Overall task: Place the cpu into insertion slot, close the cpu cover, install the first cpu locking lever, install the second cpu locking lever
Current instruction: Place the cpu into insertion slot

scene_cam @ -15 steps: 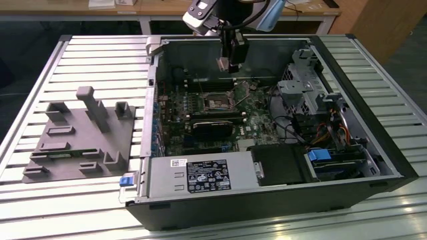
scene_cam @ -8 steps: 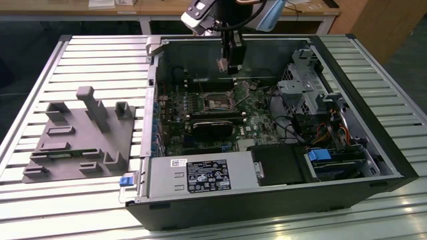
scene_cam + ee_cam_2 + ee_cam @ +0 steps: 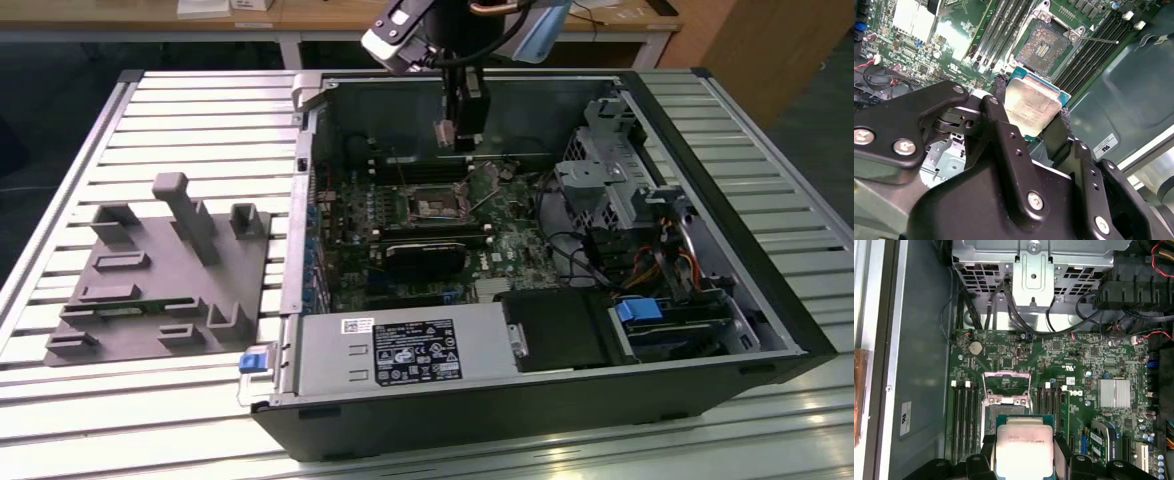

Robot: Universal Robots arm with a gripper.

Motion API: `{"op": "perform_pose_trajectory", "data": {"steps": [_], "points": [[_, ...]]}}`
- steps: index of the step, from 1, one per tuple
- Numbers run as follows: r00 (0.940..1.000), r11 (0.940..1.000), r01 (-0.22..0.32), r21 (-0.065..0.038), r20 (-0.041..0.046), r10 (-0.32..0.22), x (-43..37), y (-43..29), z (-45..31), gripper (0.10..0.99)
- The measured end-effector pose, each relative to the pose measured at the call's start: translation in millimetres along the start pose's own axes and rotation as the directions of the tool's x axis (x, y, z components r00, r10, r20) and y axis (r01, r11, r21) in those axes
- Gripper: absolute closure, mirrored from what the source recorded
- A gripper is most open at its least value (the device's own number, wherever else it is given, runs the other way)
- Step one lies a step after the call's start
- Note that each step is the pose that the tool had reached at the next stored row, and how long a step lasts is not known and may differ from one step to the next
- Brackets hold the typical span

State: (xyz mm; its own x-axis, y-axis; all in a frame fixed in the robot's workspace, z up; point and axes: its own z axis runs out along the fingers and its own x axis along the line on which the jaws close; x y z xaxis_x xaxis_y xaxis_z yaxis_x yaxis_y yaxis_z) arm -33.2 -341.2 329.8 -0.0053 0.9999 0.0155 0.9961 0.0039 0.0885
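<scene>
One arm, exterior view: jaws hang inside the open computer case (image 3: 534, 410), above the insertion slot (image 3: 438, 205). Second wrist view: jaws grip the cpu (image 3: 1031, 107) by opposite edges, clear of the bare slot. First wrist view: cpu cover (image 3: 1006, 386) stands raised, leaving the slot accessible.

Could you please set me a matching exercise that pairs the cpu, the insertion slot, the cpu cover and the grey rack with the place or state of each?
Things:
1. cpu
2. insertion slot
3. cpu cover
4. grey rack

Places or states:
A. swung up, open
B. clamped in the gripper, above the green board
C. empty, contacts bare
D. outside the computer case, at the exterior view's left

Pairs: 1-B, 2-C, 3-A, 4-D.
</scene>
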Motion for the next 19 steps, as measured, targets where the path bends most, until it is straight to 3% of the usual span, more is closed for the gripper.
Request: {"op": "perform_pose_trajectory", "data": {"steps": [4, 7, 19], "points": [[0.9986, 0.9986, -0.053, -0.001, 0.0067, 0.053, -0.1, -0.3, 3.6, 0.541], [0.9981, 0.9982, -0.061, -0.001, 0.0074, 0.061, -0.1, -0.5, 5.8, 0.541], [1.0000, 1.0000, 0.002, 0.000, 0.0019, -0.002, -0.2, -1.4, 13.3, 0.541]]}}
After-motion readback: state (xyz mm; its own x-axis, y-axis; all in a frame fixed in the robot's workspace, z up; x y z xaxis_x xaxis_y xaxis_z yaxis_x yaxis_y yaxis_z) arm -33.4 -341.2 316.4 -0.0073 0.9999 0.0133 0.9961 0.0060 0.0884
